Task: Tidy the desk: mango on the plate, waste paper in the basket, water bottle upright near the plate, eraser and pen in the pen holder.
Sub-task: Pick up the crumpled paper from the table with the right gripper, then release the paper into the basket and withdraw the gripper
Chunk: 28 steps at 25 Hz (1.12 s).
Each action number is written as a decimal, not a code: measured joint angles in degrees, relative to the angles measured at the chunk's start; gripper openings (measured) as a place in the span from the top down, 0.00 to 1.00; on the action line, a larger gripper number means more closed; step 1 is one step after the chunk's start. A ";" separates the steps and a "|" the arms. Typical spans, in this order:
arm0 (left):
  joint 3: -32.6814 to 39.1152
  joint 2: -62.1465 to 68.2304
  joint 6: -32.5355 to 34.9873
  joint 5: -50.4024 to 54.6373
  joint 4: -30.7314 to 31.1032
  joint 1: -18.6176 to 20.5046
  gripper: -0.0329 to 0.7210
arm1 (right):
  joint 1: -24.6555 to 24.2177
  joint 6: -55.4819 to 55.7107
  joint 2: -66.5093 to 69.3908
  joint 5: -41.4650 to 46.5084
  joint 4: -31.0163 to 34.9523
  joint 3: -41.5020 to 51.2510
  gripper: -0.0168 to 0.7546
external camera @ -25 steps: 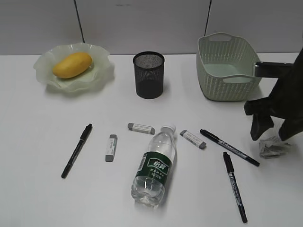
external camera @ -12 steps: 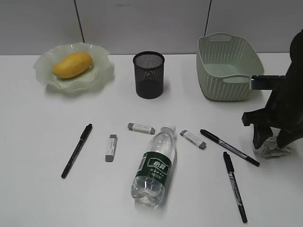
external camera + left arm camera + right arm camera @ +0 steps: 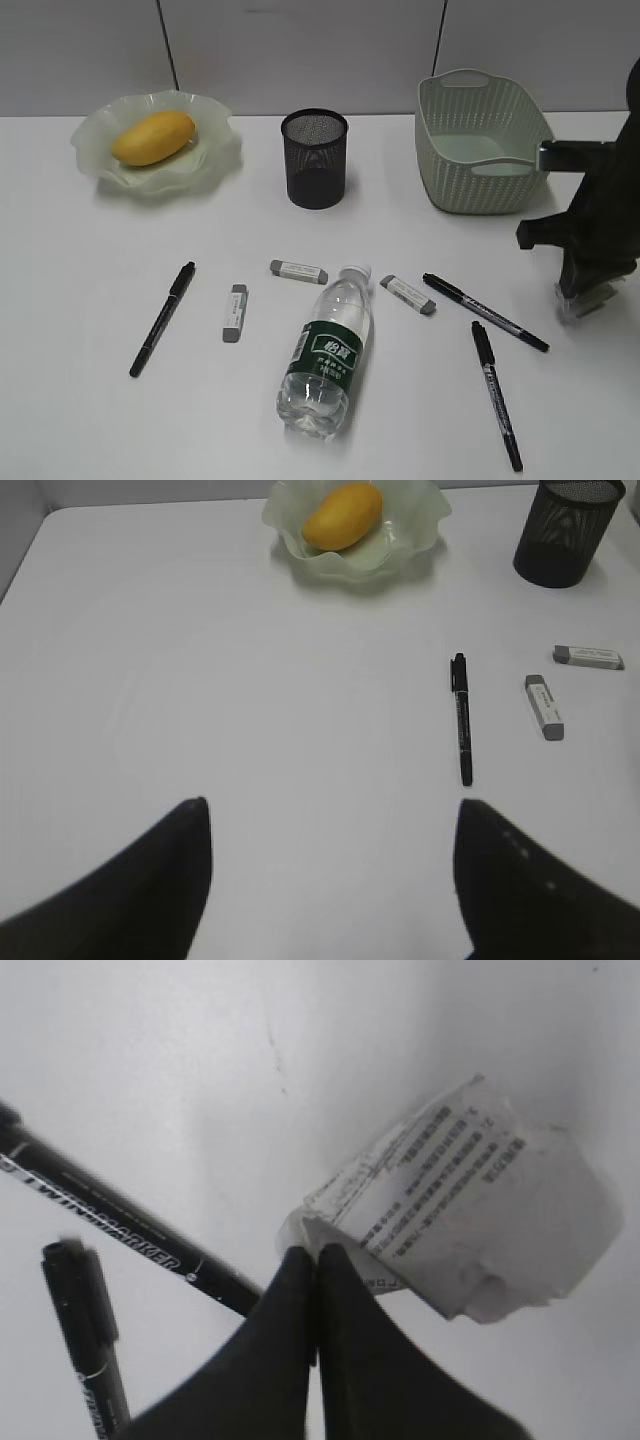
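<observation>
Nearest, on the white desk, the water bottle lies on its side, with a black pen to its right and another pen to its left. A little farther lie three erasers and a third pen. At the right edge, level with these, the right gripper is down on the waste paper; in the wrist view its two fingers are pressed together, pinching what looks like only a thin corner of the wad, though it is hard to tell whether the paper is truly caught between them. The paper should be very light and soft, crushing rather than resisting, so a bite on the thicker middle of the crumple would likely hold better than an edge, which could slip out or tear on lifting. The left gripper hovers over bare desk at the near left, fingers spread wide and holding nothing. Farther back stand the black pen holder in the middle and the basket at the right, close behind the paper. At the far left the mango already rests in the plate.
</observation>
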 joint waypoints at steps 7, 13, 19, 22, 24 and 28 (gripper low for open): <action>0.00 0.00 0.00 0.00 0.00 0.00 0.20 | 0.00 -1.58 -10.25 3.56 0.00 -10.19 0.96; 0.00 0.00 0.00 0.00 0.00 0.00 0.22 | 0.00 -2.22 -5.37 7.93 0.00 -30.54 0.96; 0.00 0.00 0.00 0.00 0.00 0.00 0.23 | 0.00 -2.23 7.55 9.71 -0.57 -44.47 0.96; 0.00 0.00 0.00 0.00 0.00 0.00 0.23 | 0.00 -2.29 13.70 9.48 -0.57 -47.79 0.96; 0.00 0.00 0.00 0.00 0.00 0.00 0.23 | 0.00 -2.30 17.01 8.67 0.00 -48.88 0.96; 0.00 0.00 0.00 0.00 0.00 0.00 0.23 | 0.00 -4.41 20.72 5.74 1.27 -49.26 0.96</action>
